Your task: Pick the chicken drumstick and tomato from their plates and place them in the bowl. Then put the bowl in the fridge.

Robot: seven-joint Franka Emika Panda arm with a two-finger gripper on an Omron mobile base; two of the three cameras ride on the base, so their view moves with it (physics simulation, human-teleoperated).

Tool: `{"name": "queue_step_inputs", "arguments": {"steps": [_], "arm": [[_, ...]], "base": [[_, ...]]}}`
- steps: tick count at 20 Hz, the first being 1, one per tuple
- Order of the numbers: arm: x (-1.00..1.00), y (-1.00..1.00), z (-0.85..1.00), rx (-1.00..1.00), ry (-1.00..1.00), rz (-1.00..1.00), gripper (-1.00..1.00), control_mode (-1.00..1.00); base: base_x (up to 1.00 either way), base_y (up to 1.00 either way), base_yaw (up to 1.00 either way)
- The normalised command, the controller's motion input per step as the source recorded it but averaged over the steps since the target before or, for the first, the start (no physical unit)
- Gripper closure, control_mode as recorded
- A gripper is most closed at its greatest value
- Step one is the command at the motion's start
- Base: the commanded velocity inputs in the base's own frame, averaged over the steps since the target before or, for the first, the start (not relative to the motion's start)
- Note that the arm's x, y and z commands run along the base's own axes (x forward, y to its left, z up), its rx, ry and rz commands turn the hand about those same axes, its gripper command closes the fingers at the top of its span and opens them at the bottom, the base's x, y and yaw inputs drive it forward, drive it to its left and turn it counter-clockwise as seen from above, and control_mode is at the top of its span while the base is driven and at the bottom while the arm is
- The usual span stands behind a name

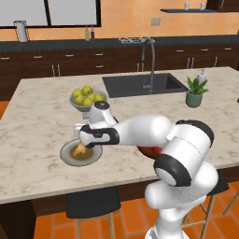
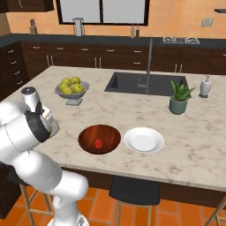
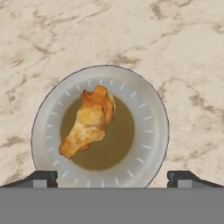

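The golden-tan chicken drumstick (image 3: 89, 121) lies on the grey plate (image 3: 148, 100), over its brownish centre. My gripper (image 3: 113, 179) hangs straight above it, open, with one fingertip on each side of the plate and nothing held. From the left base view the gripper (image 1: 87, 142) hovers just over the drumstick (image 1: 79, 149) and the grey plate (image 1: 70, 158). The red tomato (image 2: 98, 143) rests inside the dark wooden bowl (image 2: 99, 132). Right of that bowl sits the bare white plate (image 2: 143, 140). The fridge is out of view.
A grey footed fruit bowl of apples (image 1: 87, 98) stands just behind the grey plate. Farther back are the sink (image 1: 142, 84) with its tall faucet (image 1: 151, 60), a potted plant (image 1: 195, 92) and a soap dispenser (image 2: 205, 86). Stools stand below the counter's front edge.
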Motion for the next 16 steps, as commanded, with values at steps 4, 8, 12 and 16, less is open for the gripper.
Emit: {"name": "queue_step_inputs", "arguments": {"steps": [4,8,12,16], "arm": [[0.18,0.3,-0.39,0.0,0.05,-0.02,-1.0,-1.0],[0.18,0.1,-0.26,0.0,0.1,-0.04,-1.0,-1.0],[0.25,0.04,-0.2,0.0,0.04,-0.02,-1.0,-1.0],[0.15,0.01,-0.21,0.0,0.02,0.0,-1.0,-1.0]], "base": [[0.0,0.0,0.0],[0.0,0.0,0.0],[0.0,0.0,0.0],[0.0,0.0,0.0]]}}
